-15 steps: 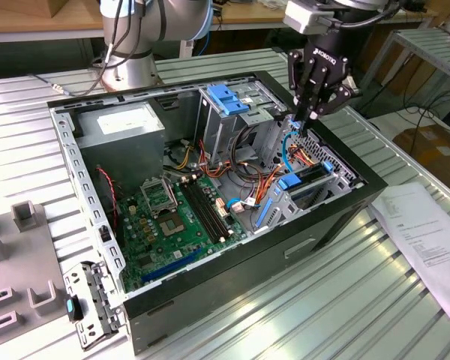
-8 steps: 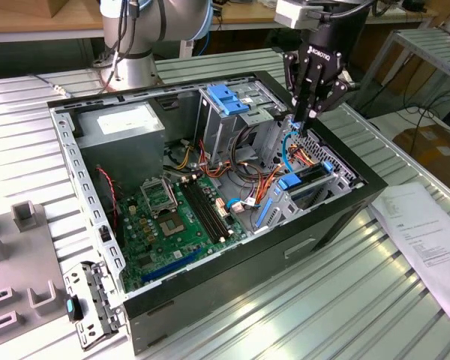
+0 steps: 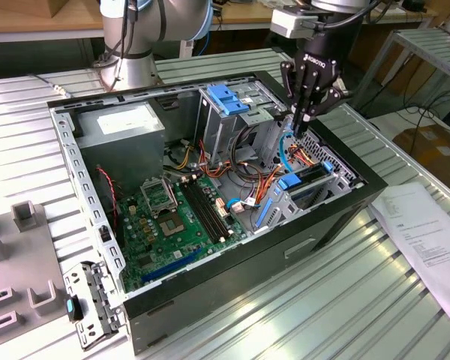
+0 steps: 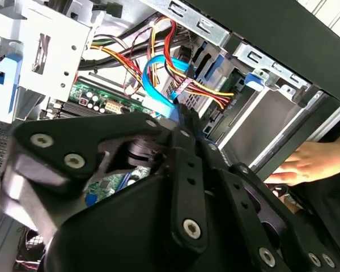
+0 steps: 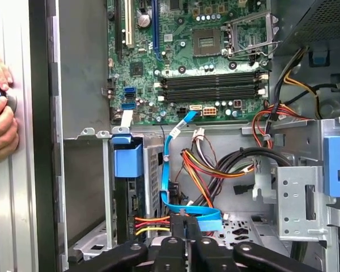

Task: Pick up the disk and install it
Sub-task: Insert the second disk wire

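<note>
Open PC case (image 3: 210,300) is lying on its side on the ribbed metal bench (image 3: 345,300), working as the landmark. Nearest the exterior camera, just outside the case's front corner, a perforated silver bracket (image 3: 97,307) with a blue knob is lying on the bench. A sheet of paper (image 3: 427,240) is sitting on the bench off the case's exterior-view right.

Inside the case: the green motherboard (image 3: 180,217) is covering the floor, the grey power supply (image 3: 124,127) is sitting in the far corner at the exterior view's left, and the tall drive cage (image 3: 229,112) with its blue tab is standing at the far side. The disk (image 3: 304,184), blue-framed, is sitting in the bay at the case's exterior-view right wall, tilted, with cables beside it.

The gripper (image 3: 300,124) is hovering above the case interior, over the blue cable (image 3: 285,150) and just beyond the disk, fingers drawn close together with nothing between them.

In the first wrist view a person's hands are over the bench beside the case.
</note>
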`<state>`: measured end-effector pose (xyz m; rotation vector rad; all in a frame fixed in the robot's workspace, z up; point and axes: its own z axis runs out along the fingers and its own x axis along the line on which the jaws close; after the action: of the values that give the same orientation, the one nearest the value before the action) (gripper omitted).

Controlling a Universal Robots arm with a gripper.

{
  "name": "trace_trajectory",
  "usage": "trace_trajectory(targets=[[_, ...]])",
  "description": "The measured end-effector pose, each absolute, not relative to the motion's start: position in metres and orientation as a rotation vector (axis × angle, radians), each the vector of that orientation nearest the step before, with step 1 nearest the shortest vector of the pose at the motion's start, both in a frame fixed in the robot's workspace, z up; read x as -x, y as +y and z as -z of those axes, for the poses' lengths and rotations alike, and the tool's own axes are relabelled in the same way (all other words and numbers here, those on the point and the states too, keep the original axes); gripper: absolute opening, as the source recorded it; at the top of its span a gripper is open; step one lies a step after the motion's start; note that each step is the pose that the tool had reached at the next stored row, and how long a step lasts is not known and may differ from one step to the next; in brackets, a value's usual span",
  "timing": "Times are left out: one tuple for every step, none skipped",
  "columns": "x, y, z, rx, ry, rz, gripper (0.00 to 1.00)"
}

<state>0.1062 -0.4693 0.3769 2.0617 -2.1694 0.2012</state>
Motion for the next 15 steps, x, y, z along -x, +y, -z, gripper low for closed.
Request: trace_trajectory(targets=[[-0.1062,-0.4692,-0.3766,-2.062,-2.169,-0.201,0.11],[-0.1062,-0.4692,-0.3764,-2.062,-2.169,-0.201,0.11],[-0.1062,-0.4693,-0.3763,-2.062,-2.169,-0.201,0.11],[-0.1062,-0.4693,-0.3762,-2.062,-2.169,-0.201,0.11],[-0.1062,-0.4692,-0.3759,-2.061,-2.169,-0.202,0.11],[-0.1062,-0.4692,-0.3756,-2.059,-2.167,-0.207,0.11],[-0.1062,-0.4693,-0.3754,-2.056,-2.164,-0.212,0.11],[-0.1062,-0.4693,-0.3749,-2.049,-2.156,-0.226,0.11],[-0.1062,-0.4693,-0.3741,-2.042,-2.150,-0.238,0.18],[-0.1062,-0.4693,-0.3734,-2.039,-2.146,-0.246,0.18],[-0.1062,-0.4692,-0.3727,-2.036,-2.143,-0.251,0.18],[-0.1062,-0.4692,-0.3714,-2.032,-2.139,-0.259,0.18],[-0.1062,-0.4691,-0.3702,-2.030,-2.136,-0.263,0.18],[-0.1062,-0.4691,-0.3691,-2.026,-2.133,-0.269,0.19],[-0.1062,-0.4690,-0.3683,-2.025,-2.131,-0.272,0.19]])
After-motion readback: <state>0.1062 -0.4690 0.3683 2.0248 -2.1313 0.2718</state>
